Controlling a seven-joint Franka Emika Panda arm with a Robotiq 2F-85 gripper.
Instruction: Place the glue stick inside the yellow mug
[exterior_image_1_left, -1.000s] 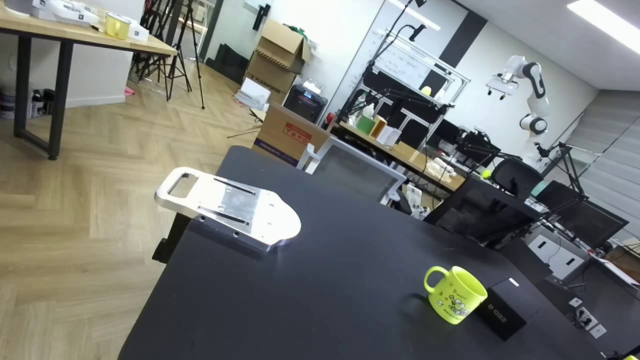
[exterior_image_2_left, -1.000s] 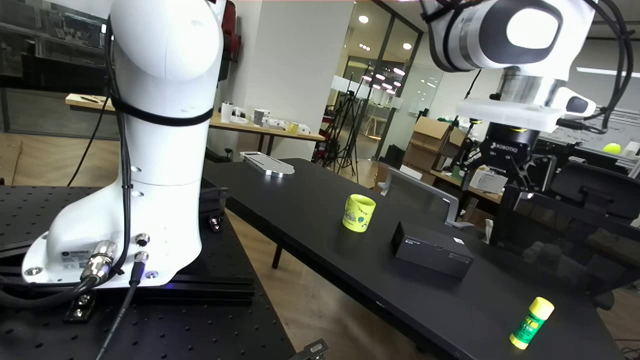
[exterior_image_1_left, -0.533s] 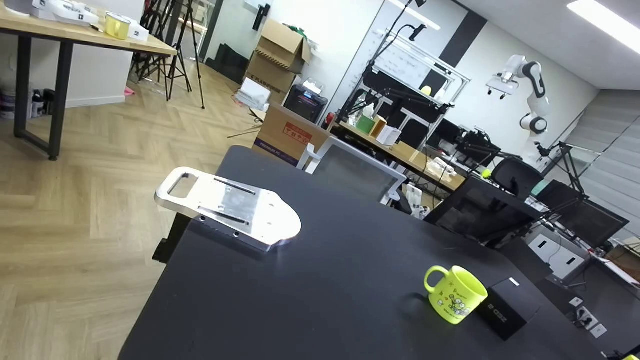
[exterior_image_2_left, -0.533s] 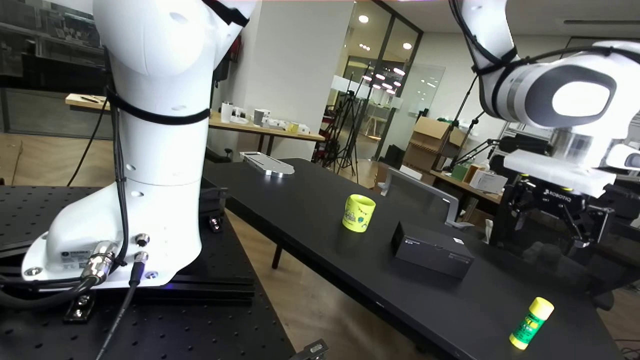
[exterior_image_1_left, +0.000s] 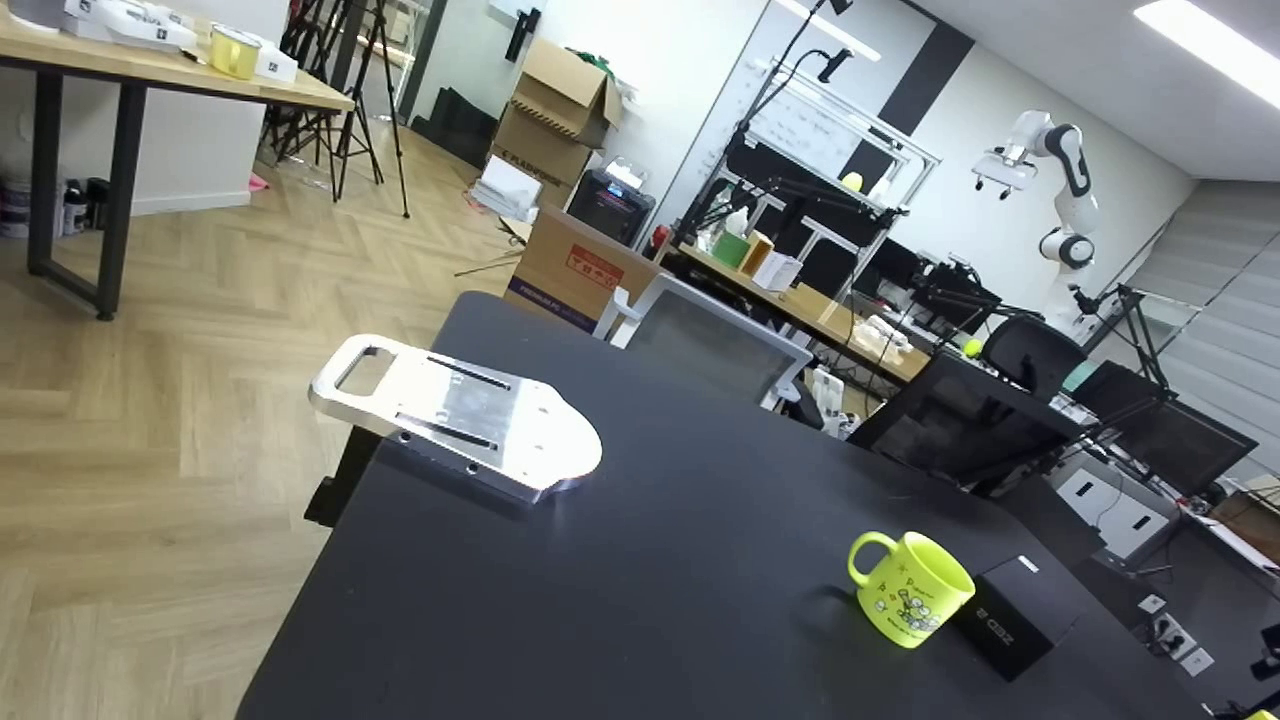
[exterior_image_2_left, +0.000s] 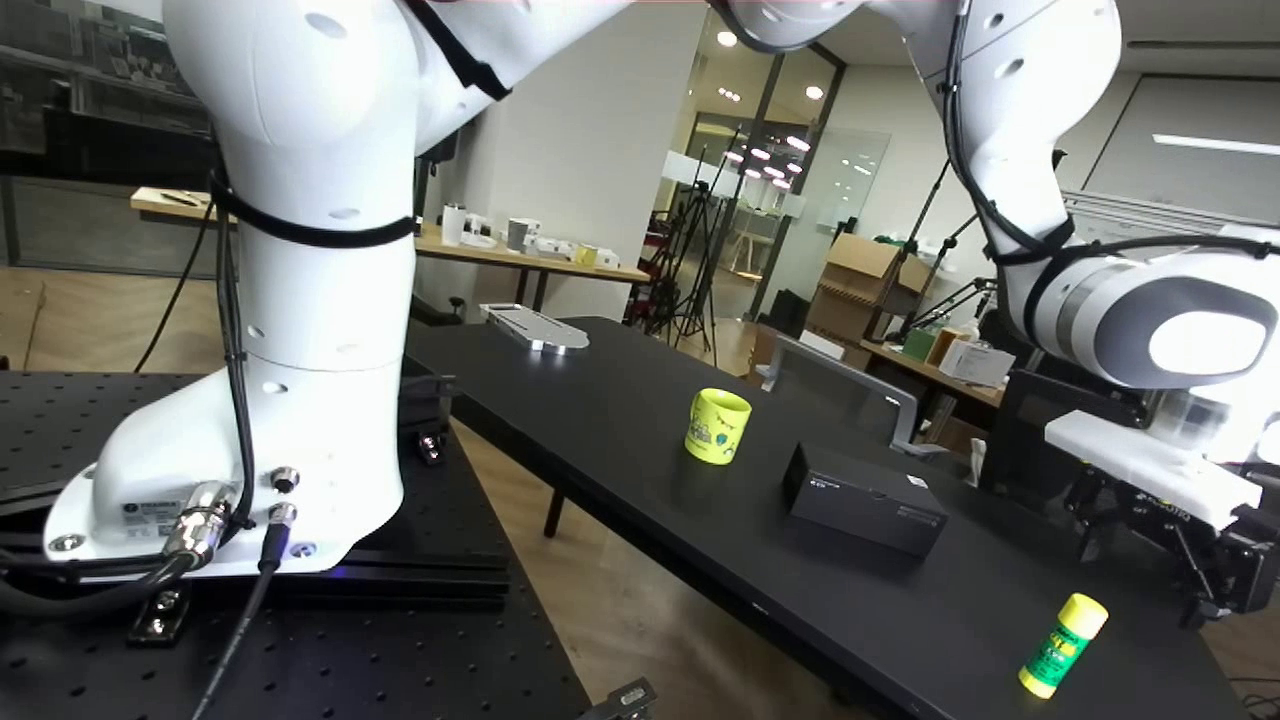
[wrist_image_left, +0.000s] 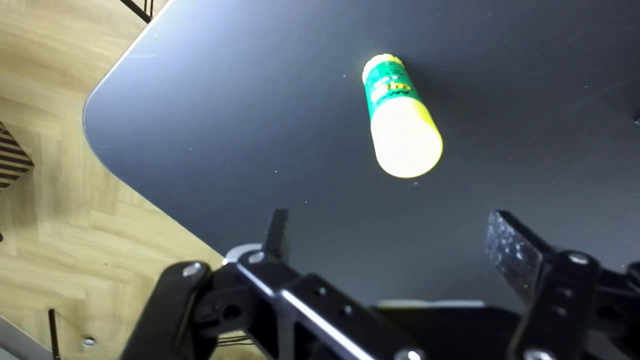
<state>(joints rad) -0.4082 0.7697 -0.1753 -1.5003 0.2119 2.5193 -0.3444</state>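
Lime-yellow glossy mug, loop-handled and cartoon-printed, black box lettered "ZED 2", cylindrical green-and-yellow glue stick upright on smooth dark tabletop, tool spread apart

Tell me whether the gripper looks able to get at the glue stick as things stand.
Likely yes: the gripper is open, nothing shows between it and the glue stick, and the black box sits apart from the stick.
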